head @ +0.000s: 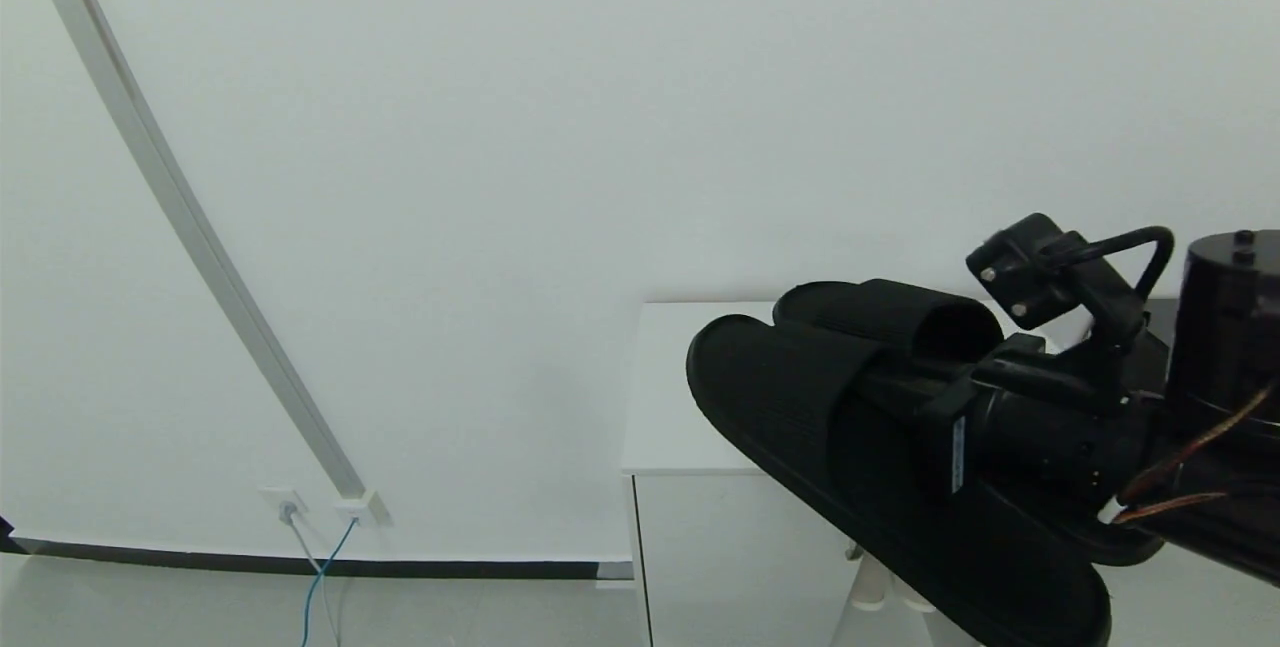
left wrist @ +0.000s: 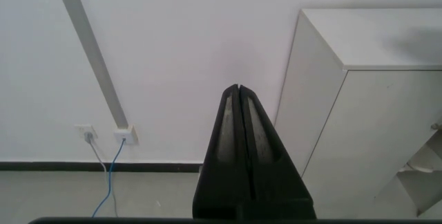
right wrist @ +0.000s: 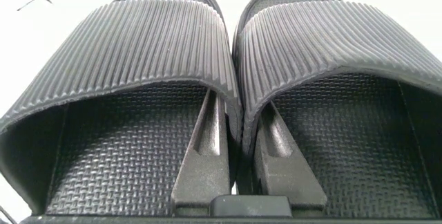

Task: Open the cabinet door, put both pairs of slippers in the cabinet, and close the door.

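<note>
A pair of black ribbed slippers [head: 790, 397] hangs in the air in front of the white cabinet [head: 670, 397], toes pointing left and up. In the right wrist view my right gripper [right wrist: 238, 162] is shut on the two slippers [right wrist: 166, 65]. One finger lies inside each slipper, and their inner walls are pinched together between the fingers. In the left wrist view my left gripper [left wrist: 238, 92] is shut with nothing in it and points at the wall, left of the cabinet [left wrist: 366, 99]. The cabinet's front panel [head: 730, 567] faces me.
A slanted grey cable duct [head: 190, 217] runs down the wall to two sockets [head: 290, 505] with cables hanging to the floor. White shelf-like parts [left wrist: 421, 172] show at the cabinet's lower right. Bare floor lies to the left of the cabinet.
</note>
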